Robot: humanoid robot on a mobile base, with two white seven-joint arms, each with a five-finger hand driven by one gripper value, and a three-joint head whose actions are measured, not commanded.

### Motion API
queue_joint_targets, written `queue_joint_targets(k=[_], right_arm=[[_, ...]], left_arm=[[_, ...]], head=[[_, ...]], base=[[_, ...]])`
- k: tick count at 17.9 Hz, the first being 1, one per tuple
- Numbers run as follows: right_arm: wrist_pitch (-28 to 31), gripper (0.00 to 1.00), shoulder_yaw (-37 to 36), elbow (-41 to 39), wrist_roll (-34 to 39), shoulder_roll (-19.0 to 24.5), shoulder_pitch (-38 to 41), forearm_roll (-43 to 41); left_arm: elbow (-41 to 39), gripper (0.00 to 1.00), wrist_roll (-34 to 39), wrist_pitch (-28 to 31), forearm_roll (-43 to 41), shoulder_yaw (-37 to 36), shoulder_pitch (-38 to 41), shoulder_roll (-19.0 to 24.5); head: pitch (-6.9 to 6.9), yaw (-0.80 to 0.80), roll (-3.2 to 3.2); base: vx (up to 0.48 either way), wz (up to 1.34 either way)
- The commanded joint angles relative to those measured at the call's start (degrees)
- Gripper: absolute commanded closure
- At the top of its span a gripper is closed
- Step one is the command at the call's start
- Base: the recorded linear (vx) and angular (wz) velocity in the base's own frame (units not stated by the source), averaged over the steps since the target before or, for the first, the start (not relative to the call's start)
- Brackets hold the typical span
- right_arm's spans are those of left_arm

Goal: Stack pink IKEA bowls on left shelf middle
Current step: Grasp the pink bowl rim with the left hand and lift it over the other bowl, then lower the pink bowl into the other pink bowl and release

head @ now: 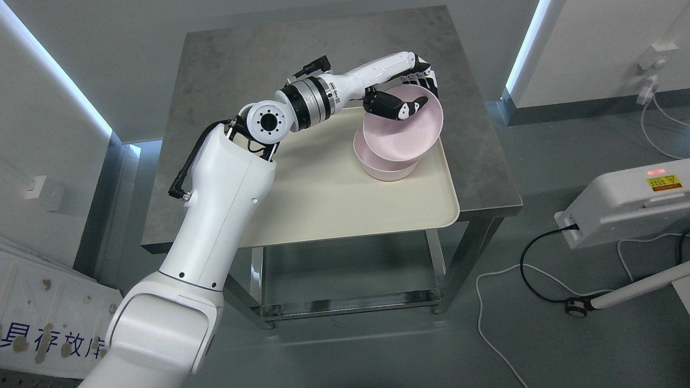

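Two pink bowls sit at the right side of a cream tray [345, 210] on a grey metal table [226, 70]. The lower pink bowl [384, 168] rests flat on the tray. The upper pink bowl [403, 134] is tilted, its bottom edge resting in the lower one. My left hand [415, 89] reaches in from the lower left and is shut on the upper bowl's far rim, thumb inside the bowl and fingers behind it. No shelf is visible.
The table's right edge lies just past the bowls. On the floor at the right stand a white device [625, 207] with a yellow label and trailing cables [533, 280]. Grey walls flank the table on both sides.
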Motion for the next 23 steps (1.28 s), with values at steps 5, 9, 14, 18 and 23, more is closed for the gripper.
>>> queue_joint_targets(k=[5,9,14,18,23], right_arm=[[0.0,0.0,-0.3,-1.0,0.0,-1.0,0.0,-0.1],[0.0,0.0,-0.3,-1.0,0.0,-1.0,0.0,-0.1],[0.0,0.0,-0.3,-1.0,0.0,-1.0,0.0,-0.1],[0.0,0.0,-0.3,-1.0,0.0,-1.0,0.0,-0.1],[0.0,0.0,-0.3,-1.0,0.0,-1.0,0.0,-0.1]], left_arm=[[4.2,0.96,-0.1,-2.5,-1.3,1.6,0.2,0.9],[4.4,0.95,-0.2,-3.1,-1.3,3.2,0.3,1.6],[4.4,0.54,-0.5,-3.2,-1.3,5.3,0.8,2.0],[3.2,0.35,-0.9,-6.7,0.9,13.3,3.0,4.3],[-10.3,0.34,-2.6,-8.0,20.5,27.4,8.4,0.6]], head=[[0.0,0.0,0.0],[0.0,0.0,0.0],[0.0,0.0,0.0],[0.0,0.0,0.0],[0.0,0.0,0.0]], base=[[0.0,0.0],[0.0,0.0],[0.0,0.0],[0.0,0.0],[0.0,0.0]])
